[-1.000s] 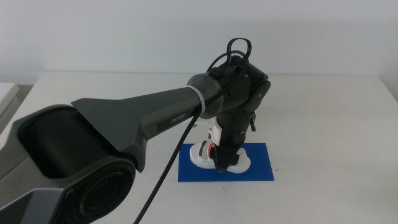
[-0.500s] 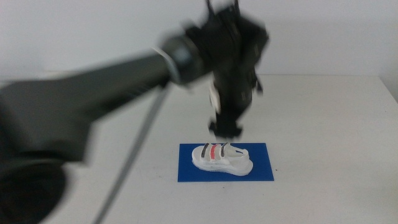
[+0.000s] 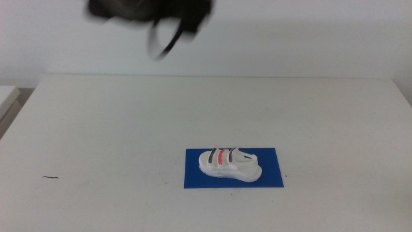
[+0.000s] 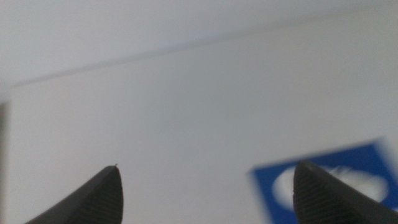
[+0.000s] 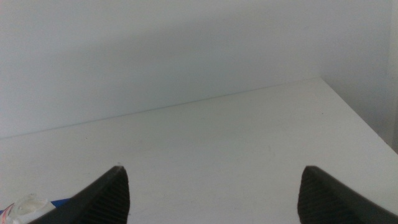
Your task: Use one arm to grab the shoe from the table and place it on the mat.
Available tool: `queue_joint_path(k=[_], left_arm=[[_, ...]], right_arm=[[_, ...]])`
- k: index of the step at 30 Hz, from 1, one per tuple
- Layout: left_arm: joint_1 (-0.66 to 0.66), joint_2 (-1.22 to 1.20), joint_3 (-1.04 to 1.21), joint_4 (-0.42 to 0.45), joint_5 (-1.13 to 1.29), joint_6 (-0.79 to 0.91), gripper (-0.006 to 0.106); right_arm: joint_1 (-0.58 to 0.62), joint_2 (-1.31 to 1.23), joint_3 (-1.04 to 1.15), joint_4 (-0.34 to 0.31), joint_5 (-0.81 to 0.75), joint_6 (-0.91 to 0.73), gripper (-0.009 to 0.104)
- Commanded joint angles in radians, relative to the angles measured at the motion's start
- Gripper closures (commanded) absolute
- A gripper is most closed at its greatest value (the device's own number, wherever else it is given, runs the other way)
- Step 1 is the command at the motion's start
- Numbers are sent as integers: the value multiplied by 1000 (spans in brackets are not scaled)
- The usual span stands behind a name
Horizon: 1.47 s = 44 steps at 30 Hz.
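Note:
The white shoe (image 3: 228, 163) with black and red straps lies on its sole on the dark blue mat (image 3: 270, 175), on the white table (image 3: 129, 129). The left arm (image 3: 151, 11) is a dark blur high at the top of the middle view, far from the shoe. My left gripper (image 4: 205, 180) is open and empty, high above the table; its wrist view shows the mat (image 4: 367, 155) and shoe (image 4: 348, 183) blurred. My right gripper (image 5: 211, 180) is open and empty, waiting out of the middle view; its wrist view shows a bit of the shoe (image 5: 25, 205).
A small dark mark (image 3: 50, 177) lies on the table at the front left. A pale object (image 3: 6, 103) sits beyond the table's left edge. A white wall stands behind the table.
The left gripper let go of the shoe on the mat, then the arm rose and swung away up and to the left. The shoe stays on the mat.

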Motion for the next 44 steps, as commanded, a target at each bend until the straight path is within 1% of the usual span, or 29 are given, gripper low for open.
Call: queue_joint_path(k=[1, 3, 8, 10, 11, 12, 14, 15, 19, 20, 22, 23, 27, 29, 31, 33, 37, 44], left_arm=[[-1, -122, 178, 74, 12, -7, 7], [-1, -259, 353, 101, -28, -52, 7], [-1, -672, 755, 117, -350, -129, 7], [9, -808, 898, 160, -444, -207, 7], [16, -857, 948, 166, -485, -218, 7], [27, -920, 1008, 153, -536, -207, 7], [60, -1019, 1106, 96, -616, -136, 7], [87, -1069, 1155, 37, -662, -54, 7], [246, -1214, 1330, -274, -941, 411, 7], [293, -1238, 1370, -342, -1012, 499, 7], [377, -1272, 1438, -425, -1109, 584, 7], [421, -1286, 1477, -450, -1160, 593, 7], [575, -1314, 1606, -537, -1307, 593, 7], [639, -1359, 1655, -570, -1297, 593, 7], [676, -1418, 1688, -575, -1281, 591, 7], [699, -1471, 1694, -575, -1283, 591, 7], [711, -1513, 1694, -576, -1136, 584, 7], [711, -1513, 1694, -560, -1124, 584, 7]], right_arm=[[0, -5, 2, -4, -7, -5, 16], [0, -5, 2, -4, -7, -5, 16], [0, -5, 2, -4, -7, -5, 16], [0, -5, 2, -4, -7, -5, 16], [0, -5, 2, -4, -7, -5, 16], [0, -5, 2, -4, -7, -5, 16], [0, -5, 2, -4, -10, -5, 16], [0, -5, 2, -4, -10, -5, 16], [0, -5, 2, -4, -10, -5, 16], [0, -5, 2, -4, -10, -5, 16], [0, -5, 2, -4, -10, -5, 16], [0, -5, 2, -4, -8, -5, 16], [0, -5, 2, -4, -8, -5, 16], [0, -5, 2, -4, -8, -5, 16], [0, -5, 2, -4, -8, -5, 16], [0, -5, 2, -4, -8, -5, 16], [0, -5, 2, -4, -8, -5, 16], [0, -5, 2, -4, -8, -5, 16]])
